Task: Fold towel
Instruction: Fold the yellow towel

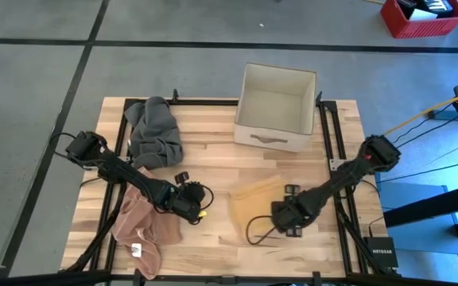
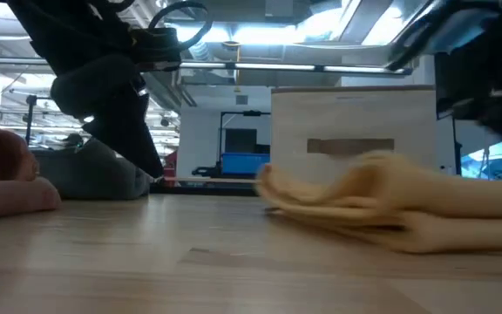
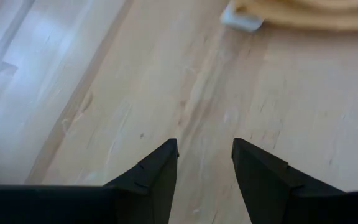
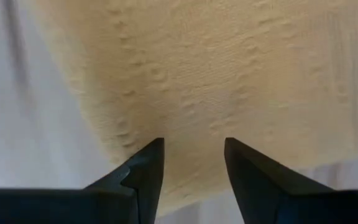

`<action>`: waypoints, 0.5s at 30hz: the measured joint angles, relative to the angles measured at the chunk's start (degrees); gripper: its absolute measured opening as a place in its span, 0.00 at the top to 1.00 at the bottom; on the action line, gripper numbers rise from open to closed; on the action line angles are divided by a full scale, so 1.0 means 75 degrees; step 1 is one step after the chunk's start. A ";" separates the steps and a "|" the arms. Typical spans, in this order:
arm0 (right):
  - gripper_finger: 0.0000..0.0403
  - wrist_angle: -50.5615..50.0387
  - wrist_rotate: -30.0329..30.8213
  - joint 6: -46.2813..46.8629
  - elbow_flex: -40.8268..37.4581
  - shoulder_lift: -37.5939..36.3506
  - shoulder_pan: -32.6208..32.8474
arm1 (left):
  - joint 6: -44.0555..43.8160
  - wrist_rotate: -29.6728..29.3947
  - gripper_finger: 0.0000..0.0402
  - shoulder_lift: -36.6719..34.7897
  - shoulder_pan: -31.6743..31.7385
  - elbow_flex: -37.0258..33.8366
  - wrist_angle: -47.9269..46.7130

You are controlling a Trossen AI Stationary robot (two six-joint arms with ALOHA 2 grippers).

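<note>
Yellow towel (image 1: pixel 254 200) lies folded at the table's five o'clock. Right gripper (image 4: pixel 191 165), parted and empty, should pinch its near edge; left gripper (image 3: pixel 205 163), parted, waits at seven o'clock.

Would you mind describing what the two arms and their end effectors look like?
Both are slim, dark, jointed arms. The left end effector shows a small yellow spot beside it; a black cable loops in the air by the right end effector. In the wrist views each ends in two dark, wedge-shaped fingers tapering to pointed tips.
</note>
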 joint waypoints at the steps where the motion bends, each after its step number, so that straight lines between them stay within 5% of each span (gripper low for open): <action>1: 0.57 -0.0164 -0.0155 0.0219 0.0024 -0.0125 0.0066 | 0.0055 0.0000 0.63 -0.0003 0.0000 0.0000 0.0011; 4: 0.57 -0.0045 0.0286 0.0779 0.0157 -0.0437 0.0193 | 0.0090 0.0002 0.63 -0.0003 0.0009 0.0000 0.0165; 10: 0.57 0.3218 0.3471 0.1039 -0.0065 -0.0357 0.0196 | 0.0133 -0.0003 0.63 -0.0006 0.0015 0.0000 0.0717; 15: 0.57 0.4465 0.3538 0.1053 -0.0239 0.0236 0.0203 | 0.0554 0.0017 0.63 -0.0009 0.0015 0.0000 0.1423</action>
